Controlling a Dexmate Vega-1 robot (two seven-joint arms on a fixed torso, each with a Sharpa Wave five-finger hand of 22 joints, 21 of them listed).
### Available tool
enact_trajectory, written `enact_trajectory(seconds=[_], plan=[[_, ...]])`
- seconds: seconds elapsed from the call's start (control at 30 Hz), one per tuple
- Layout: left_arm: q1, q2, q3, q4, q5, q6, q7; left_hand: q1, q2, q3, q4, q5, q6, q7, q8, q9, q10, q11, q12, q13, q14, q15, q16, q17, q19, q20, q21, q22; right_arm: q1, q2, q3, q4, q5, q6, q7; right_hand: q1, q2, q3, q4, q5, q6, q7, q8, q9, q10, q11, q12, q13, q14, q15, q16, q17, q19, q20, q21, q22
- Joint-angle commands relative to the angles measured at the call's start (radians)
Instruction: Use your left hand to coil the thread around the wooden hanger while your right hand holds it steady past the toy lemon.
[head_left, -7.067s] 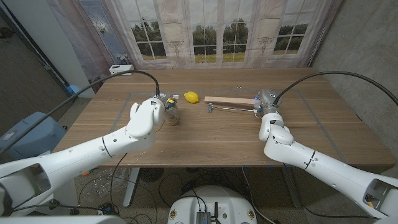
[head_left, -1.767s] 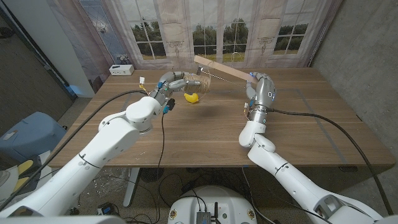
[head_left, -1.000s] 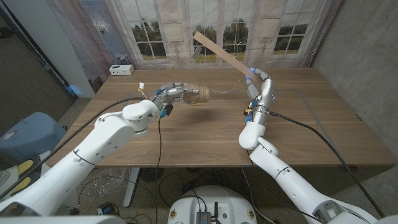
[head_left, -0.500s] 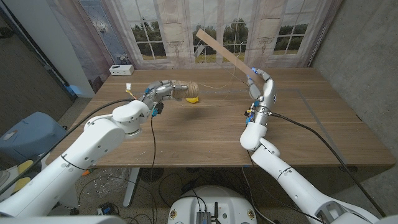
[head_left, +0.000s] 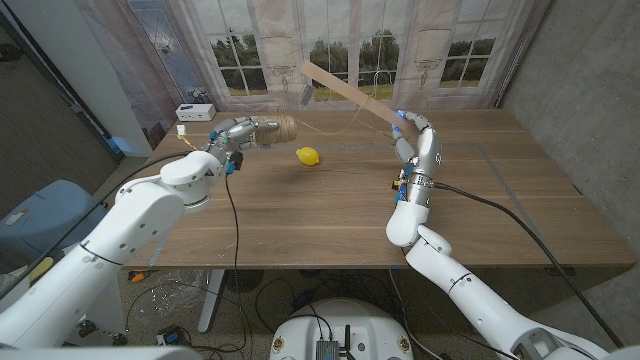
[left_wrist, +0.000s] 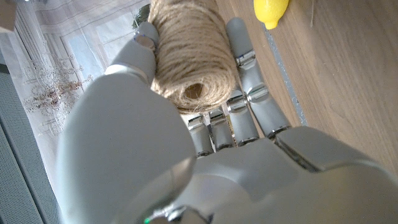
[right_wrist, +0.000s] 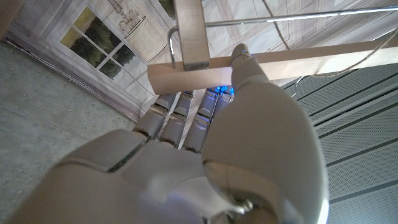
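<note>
Left hand (head_left: 243, 133) gripping the twine spool (head_left: 285, 127) is swinging out to upper left, leaving the right hand (head_left: 408, 128) holding the hanger (head_left: 345, 88) slanting off toward upper center.

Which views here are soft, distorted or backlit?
Head view: sharp, evenly lit, table edges straight, faint shadow under the toy lemon. Left wrist view: left hand blurred up close, twine spool crisp. Right wrist view: right hand soft, wooden hanger sharp, pale against the bright backdrop.
</note>
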Motion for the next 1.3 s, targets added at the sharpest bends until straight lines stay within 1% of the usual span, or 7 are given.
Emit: enact_trajectory(seconds=[0.03,0.4,0.53,0.67,1.03,1.17,1.3], plan=[[-0.061,0.027,-0.037,0.046,-0.043,0.02,-0.008,0.248,0.26,0.032,0.023,0.009,0.065,0.059,0.003,0.078,0.046,-0.036,0.057,0.138,0.207,-0.26,-0.003,0.006,0.02,-0.065,0.004,0.0,-0.023,-0.003,0.004,-0.026,-0.105,-0.054,0.0,0.037,0.04,-0.001,-0.001,0.004,0.117,-0.058,0.01,0.036,0.008,-0.006,0.005,0.004,0.008,-0.176,0.0,0.003,0.005,-0.003,0.009,0.003],[-0.092,0.05,-0.082,0.061,-0.097,0.049,-0.002,0.247,0.26,0.034,0.022,0.01,0.066,0.059,0.003,0.08,0.049,-0.036,0.057,0.137,0.206,-0.26,-0.007,0.008,0.02,-0.065,0.005,0.0,-0.038,0.026,0.021,-0.014,-0.262,-0.113,0.0,0.04,0.039,-0.004,-0.002,0.005,0.12,-0.059,0.012,0.035,0.01,-0.016,0.004,0.002,0.009,-0.179,-0.001,0.005,0.006,-0.007,0.012,0.003],[-0.127,0.076,-0.083,0.077,-0.119,0.074,-0.031,0.246,0.26,0.034,0.023,0.01,0.066,0.058,0.002,0.081,0.047,-0.034,0.057,0.138,0.206,-0.258,-0.008,0.009,0.02,-0.065,0.006,0.0,-0.037,0.018,0.008,-0.016,-0.29,-0.127,0.0,0.042,0.039,-0.005,-0.003,0.006,0.121,-0.062,0.012,0.035,0.009,-0.018,0.002,0.001,0.01,-0.18,-0.001,0.006,0.007,-0.01,0.013,0.003],[-0.19,0.105,-0.069,0.097,-0.133,0.111,-0.056,0.246,0.26,0.034,0.023,0.011,0.067,0.058,0.002,0.082,0.046,-0.039,0.057,0.139,0.206,-0.259,-0.009,0.01,0.02,-0.065,0.006,0.0,-0.042,0.004,-0.005,-0.022,-0.314,-0.126,0.0,0.043,0.039,-0.006,-0.003,0.006,0.121,-0.062,0.012,0.034,0.009,-0.021,0.002,0.0,0.011,-0.18,-0.001,0.007,0.008,-0.011,0.015,0.003],[-0.349,0.141,0.029,0.143,-0.107,0.138,-0.169,0.245,0.26,0.035,0.023,0.011,0.065,0.056,-0.001,0.081,0.044,-0.038,0.056,0.14,0.208,-0.26,-0.012,0.012,0.019,-0.065,0.007,0.0,-0.017,-0.098,-0.125,-0.059,-0.284,-0.196,0.002,0.048,0.039,-0.009,-0.004,0.007,0.122,-0.064,0.013,0.033,0.008,-0.027,-0.002,-0.004,0.013,-0.181,-0.001,0.009,0.008,-0.015,0.018,0.003],[-0.383,0.146,0.052,0.136,-0.089,0.135,-0.196,0.245,0.26,0.036,0.023,0.011,0.064,0.056,-0.001,0.083,0.044,-0.038,0.054,0.138,0.208,-0.26,-0.013,0.013,0.018,-0.065,0.008,0.0,-0.002,-0.123,-0.164,-0.064,-0.265,-0.22,0.001,0.049,0.039,-0.01,-0.005,0.007,0.123,-0.064,0.013,0.033,0.007,-0.027,-0.003,-0.005,0.014,-0.181,-0.001,0.01,0.008,-0.017,0.019,0.004],[-0.393,0.148,0.061,0.128,-0.079,0.109,-0.237,0.245,0.259,0.036,0.022,0.011,0.065,0.054,-0.001,0.083,0.043,-0.039,0.055,0.139,0.207,-0.26,-0.014,0.013,0.017,-0.065,0.008,0.0,0.009,-0.142,-0.196,-0.071,-0.251,-0.244,0.009,0.051,0.04,-0.011,-0.005,0.008,0.123,-0.064,0.013,0.032,0.008,-0.024,-0.004,-0.007,0.015,-0.182,-0.002,0.011,0.009,-0.017,0.021,0.004]])
